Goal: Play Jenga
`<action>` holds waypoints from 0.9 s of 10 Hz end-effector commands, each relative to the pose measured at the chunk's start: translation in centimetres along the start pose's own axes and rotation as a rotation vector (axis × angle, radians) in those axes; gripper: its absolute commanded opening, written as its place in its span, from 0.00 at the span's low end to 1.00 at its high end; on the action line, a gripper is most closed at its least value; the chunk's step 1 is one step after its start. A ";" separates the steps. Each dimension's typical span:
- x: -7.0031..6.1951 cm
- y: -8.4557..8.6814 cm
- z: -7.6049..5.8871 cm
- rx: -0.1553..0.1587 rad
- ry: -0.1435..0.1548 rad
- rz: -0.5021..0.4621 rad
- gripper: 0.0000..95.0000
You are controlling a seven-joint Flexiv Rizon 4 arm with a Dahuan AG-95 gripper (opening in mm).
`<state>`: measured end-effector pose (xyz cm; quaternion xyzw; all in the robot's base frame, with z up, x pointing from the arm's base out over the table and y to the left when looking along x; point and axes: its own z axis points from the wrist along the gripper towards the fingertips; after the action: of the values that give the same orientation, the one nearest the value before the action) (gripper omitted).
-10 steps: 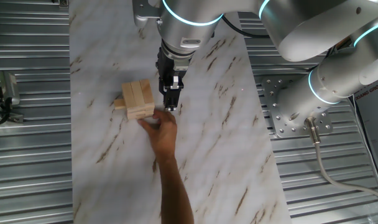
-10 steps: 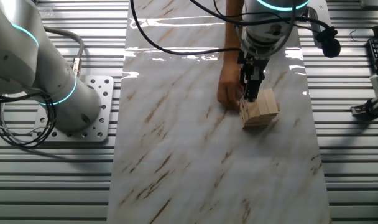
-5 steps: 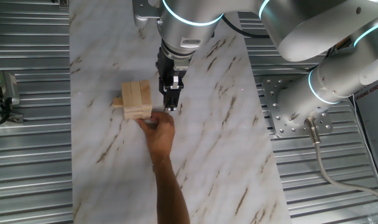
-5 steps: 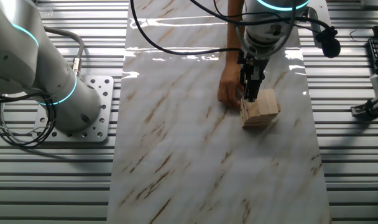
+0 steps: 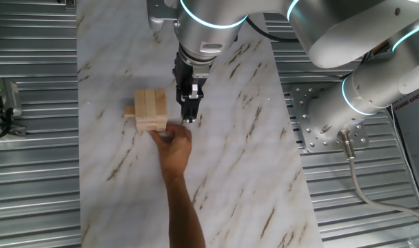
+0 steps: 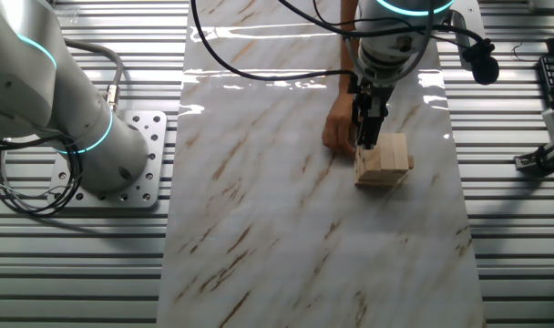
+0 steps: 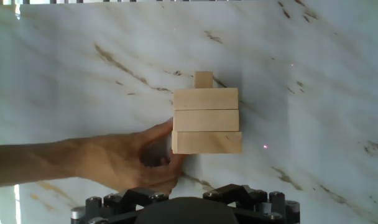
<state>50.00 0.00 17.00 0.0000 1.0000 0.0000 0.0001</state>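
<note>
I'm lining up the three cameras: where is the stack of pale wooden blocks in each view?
One fixed view: pale wooden block stack, left of centre.
The other fixed view: right of centre.
Hand view: centre.
Shared landmark: the person's bare hand touching the stack, on the white marble-patterned tabletop.

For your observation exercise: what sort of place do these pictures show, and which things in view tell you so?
Most likely a robotics lab: a robot arm is bolted to a slatted metal bench, a marble-patterned sheet serves as work surface, and a person's hand steadies a Jenga stack beside the gripper.
</note>
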 end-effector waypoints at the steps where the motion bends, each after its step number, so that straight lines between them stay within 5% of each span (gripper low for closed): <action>1: 0.0 0.0 0.0 0.020 -0.003 -0.111 1.00; 2: 0.0 0.0 0.0 -0.008 -0.004 -0.102 0.00; 9: 0.0 0.1 -0.1 -0.005 -0.002 -0.090 0.00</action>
<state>49.98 0.06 17.17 -0.0439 0.9990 0.0026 0.0010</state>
